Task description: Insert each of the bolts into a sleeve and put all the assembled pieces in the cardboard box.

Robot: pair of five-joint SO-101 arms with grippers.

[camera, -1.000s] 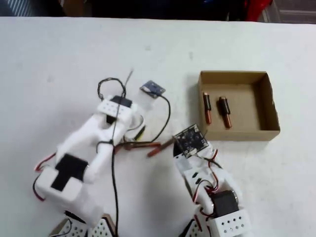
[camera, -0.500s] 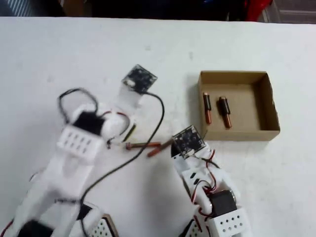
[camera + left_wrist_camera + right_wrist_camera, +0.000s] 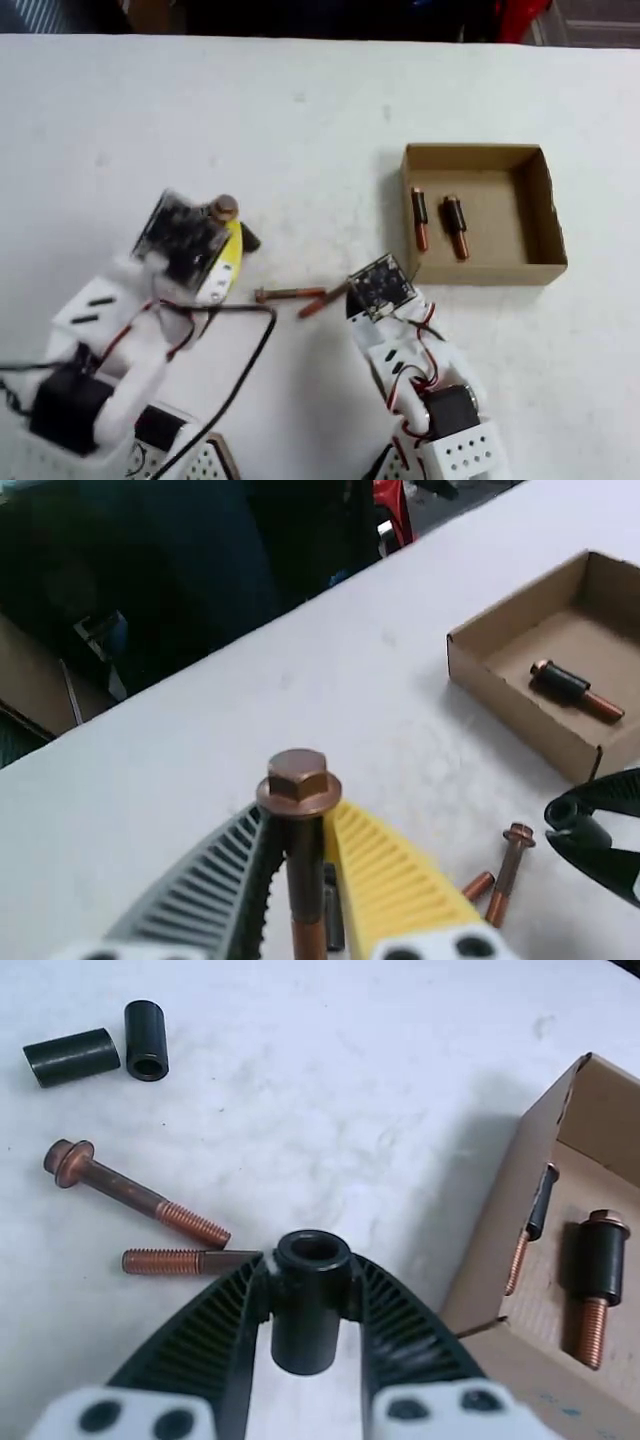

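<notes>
While the left hand [image 3: 298,840] pinches a bolt [image 3: 299,790], the right hand [image 3: 312,1290] clamps a sleeve [image 3: 311,1305]

With that bolt standing head-up between the left hand's fingers, two loose bolts [image 3: 130,1188] lie on the desk [image 3: 300,100] just ahead of the right hand, and two spare sleeves [image 3: 70,1056] lie beyond them. Off the right hand's outer side, the cardboard box [image 3: 475,152] holds two assembled pieces [image 3: 419,218].

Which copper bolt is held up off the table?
The bolt clamped head-up in the left gripper. Two loose bolts lie flat on the table; two sleeved bolts lie in the box.
</notes>
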